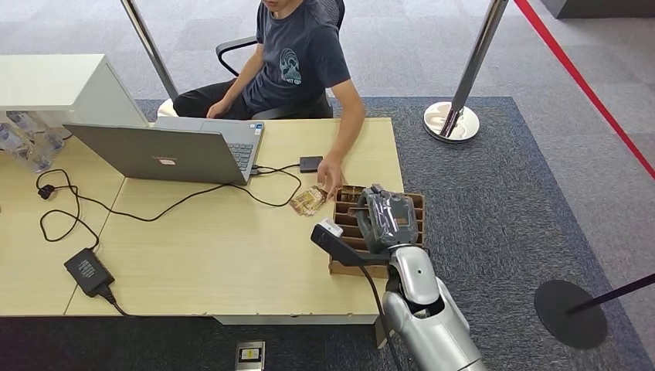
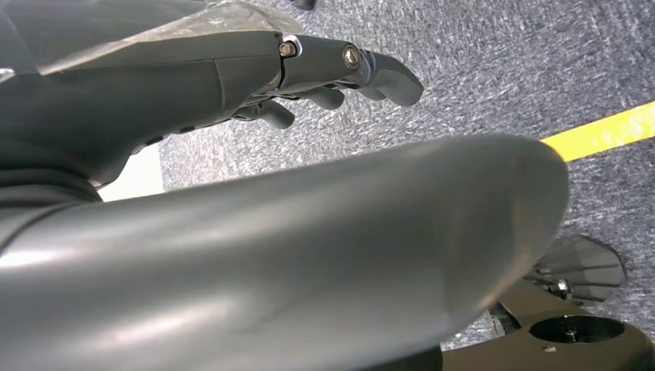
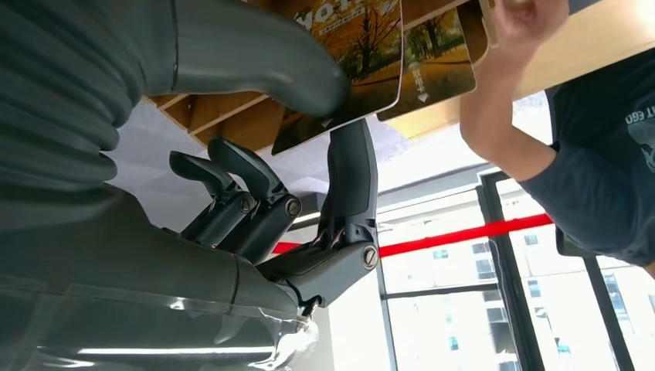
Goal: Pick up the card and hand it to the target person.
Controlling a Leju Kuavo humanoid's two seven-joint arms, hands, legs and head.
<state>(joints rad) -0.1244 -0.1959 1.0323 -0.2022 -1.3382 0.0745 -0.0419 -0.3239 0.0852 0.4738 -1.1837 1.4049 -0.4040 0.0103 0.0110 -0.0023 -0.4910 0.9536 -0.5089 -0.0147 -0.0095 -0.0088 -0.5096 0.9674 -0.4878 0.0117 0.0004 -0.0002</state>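
Note:
My right hand [image 1: 384,216] reaches into a brown slotted card box [image 1: 417,202] at the table's right edge. In the right wrist view its thumb and one finger [image 3: 351,170] pinch a card [image 3: 367,42] printed with autumn trees, still among the box's wooden dividers. A second similar card [image 3: 434,68] stands just behind it. The seated person [image 1: 297,58] in a dark T-shirt stretches a hand [image 1: 330,179] toward the box, beside a patterned card [image 1: 309,199] lying on the table. My left hand [image 2: 324,73] hangs over grey carpet, fingers loosely apart, holding nothing.
A grey laptop [image 1: 166,151] with black cables, a power brick [image 1: 87,270] and a small black box [image 1: 310,163] lie on the wooden table [image 1: 232,255]. A white cabinet [image 1: 54,85] stands at the left. A stanchion base [image 1: 451,121] with a red belt stands behind the table.

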